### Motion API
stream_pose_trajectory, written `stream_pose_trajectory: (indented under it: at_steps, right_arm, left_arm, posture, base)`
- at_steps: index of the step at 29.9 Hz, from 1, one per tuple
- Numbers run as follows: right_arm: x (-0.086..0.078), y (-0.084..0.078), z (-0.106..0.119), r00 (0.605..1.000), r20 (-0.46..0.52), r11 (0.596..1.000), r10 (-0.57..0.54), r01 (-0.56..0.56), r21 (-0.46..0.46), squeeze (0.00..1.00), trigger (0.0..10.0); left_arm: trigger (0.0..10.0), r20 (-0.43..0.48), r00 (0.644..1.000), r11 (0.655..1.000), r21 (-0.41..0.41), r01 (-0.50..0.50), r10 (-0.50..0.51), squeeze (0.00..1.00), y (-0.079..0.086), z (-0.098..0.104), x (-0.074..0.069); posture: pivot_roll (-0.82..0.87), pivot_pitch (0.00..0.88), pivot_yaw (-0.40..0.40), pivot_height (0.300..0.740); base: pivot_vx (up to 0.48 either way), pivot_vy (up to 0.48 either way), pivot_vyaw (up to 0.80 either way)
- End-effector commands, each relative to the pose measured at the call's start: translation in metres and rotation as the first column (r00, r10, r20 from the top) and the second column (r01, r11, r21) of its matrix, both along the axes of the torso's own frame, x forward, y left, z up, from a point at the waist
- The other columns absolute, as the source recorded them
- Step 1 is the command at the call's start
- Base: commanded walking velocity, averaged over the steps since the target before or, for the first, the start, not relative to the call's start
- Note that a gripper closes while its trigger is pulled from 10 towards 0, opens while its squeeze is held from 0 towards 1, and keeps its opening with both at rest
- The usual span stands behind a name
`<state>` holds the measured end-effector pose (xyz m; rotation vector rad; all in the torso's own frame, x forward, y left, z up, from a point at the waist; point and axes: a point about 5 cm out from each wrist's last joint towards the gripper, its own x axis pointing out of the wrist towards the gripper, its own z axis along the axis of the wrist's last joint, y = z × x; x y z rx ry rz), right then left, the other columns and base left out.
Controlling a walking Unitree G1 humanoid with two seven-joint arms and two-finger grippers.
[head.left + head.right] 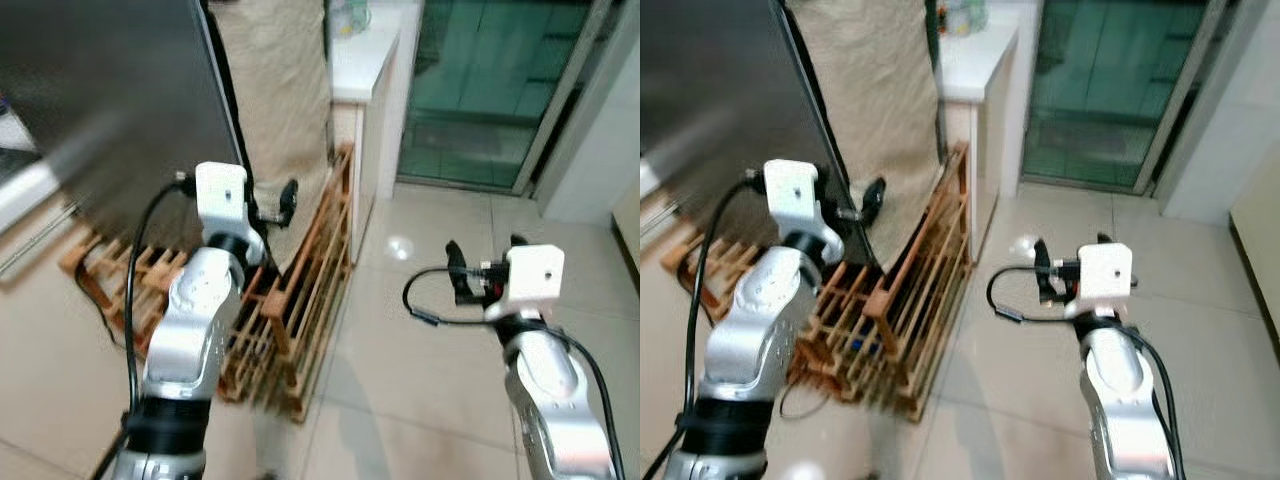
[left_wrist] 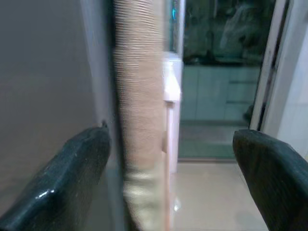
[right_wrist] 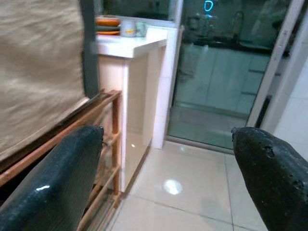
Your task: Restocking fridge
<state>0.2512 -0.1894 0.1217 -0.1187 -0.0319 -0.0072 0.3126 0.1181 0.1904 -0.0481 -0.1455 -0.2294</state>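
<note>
The fridge door [image 1: 110, 100], a tall dark-grey slab standing upright, rises just in front of the left gripper [image 1: 272, 207]. The left gripper's fingers are spread wide and grasp nothing. One finger [image 2: 62, 178] sits right by the door's free vertical edge, the other [image 2: 274, 178] is out in open air on the side away from the door. It looks close to touching, but I cannot tell whether it does.

The right gripper [image 1: 485, 262] hangs over bare tiled floor [image 1: 420, 400], well apart from the fridge door and on the far side of the wooden rack [image 1: 290, 310] from it. Its fingers are also released and empty.

So the left arm is plainly the nearer one. The door's long axis runs up and down, and its edge lies just beside the left fingers. Any push or pull on that door would likely fall to that arm.

No stock to load is in view near the door. A beige cloth [image 1: 270, 90] hangs behind it, and a white table [image 1: 360, 50] with dishes stands beyond it.
</note>
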Motion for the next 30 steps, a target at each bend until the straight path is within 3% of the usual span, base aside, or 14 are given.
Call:
stream_pose_trajectory:
  at_steps: [1, 13, 15, 19, 21, 25, 30]
  right_arm:
    - [0.003, 0.009, 0.003, 0.999, 0.014, 0.999, 0.031, -0.031, 0.012, 0.0, 10.0]
    - [0.003, 0.007, 0.002, 1.0, 0.011, 1.0, 0.025, -0.025, 0.01, 0.0, 10.0]
    - [0.004, 0.004, 0.001, 1.0, 0.007, 1.0, 0.01, -0.01, 0.015, 0.0, 10.0]
    - [0.005, 0.001, 0.001, 1.0, 0.002, 0.999, -0.012, 0.012, 0.038, 0.0, 10.0]
    - [0.005, 0.001, 0.001, 1.0, 0.002, 0.999, -0.015, 0.015, 0.044, 0.0, 10.0]
    - [0.002, 0.001, -0.001, 1.0, -0.008, 0.998, -0.026, 0.026, 0.062, 0.0, 10.0]
    - [-0.002, 0.0, -0.003, 1.0, -0.015, 0.998, -0.028, 0.028, 0.048, 0.0, 10.0]
  left_arm:
    - [10.0, -0.017, 0.999, 0.999, 0.006, -0.043, 0.043, 0.0, 0.011, -0.004, 0.0]
    - [10.0, -0.064, 0.998, 0.997, -0.078, -0.027, 0.022, 0.0, 0.002, 0.001, 0.009]
    - [10.0, -0.093, 0.996, 0.994, -0.111, 0.004, -0.014, 0.0, -0.005, 0.0, 0.013]
    - [10.0, -0.115, 0.991, 0.992, -0.111, 0.052, -0.065, 0.0, -0.024, 0.002, 0.028]
    - [10.0, -0.11, 0.992, 0.994, -0.096, 0.051, -0.061, 0.0, -0.025, 0.003, 0.032]
    - [10.0, -0.123, 0.992, 0.997, -0.07, 0.017, -0.025, 0.0, -0.025, 0.01, 0.054]
    - [10.0, -0.117, 0.993, 0.998, -0.062, -0.016, 0.008, 0.0, -0.028, 0.021, 0.066]
  posture:
    - [-0.08, 0.0, 0.056, 0.74]
    - [-0.09, 0.0, 0.064, 0.74]
    - [-0.09, 0.0, 0.065, 0.74]
    - [-0.1, 0.0, 0.066, 0.74]
    - [-0.1, 0.0, 0.067, 0.74]
    - [-0.12, 0.0, 0.076, 0.74]
    - [-0.13, 0.0, 0.088, 0.74]
  base:
    - [0.0, 0.0, 0.0]
    - [0.0, 0.0, 0.0]
    - [0.0, 0.0, 0.0]
    - [0.0, 0.0, 0.0]
    - [0.0, 0.0, 0.0]
    - [0.0, 0.0, 0.0]
    - [0.0, 0.0, 0.0]
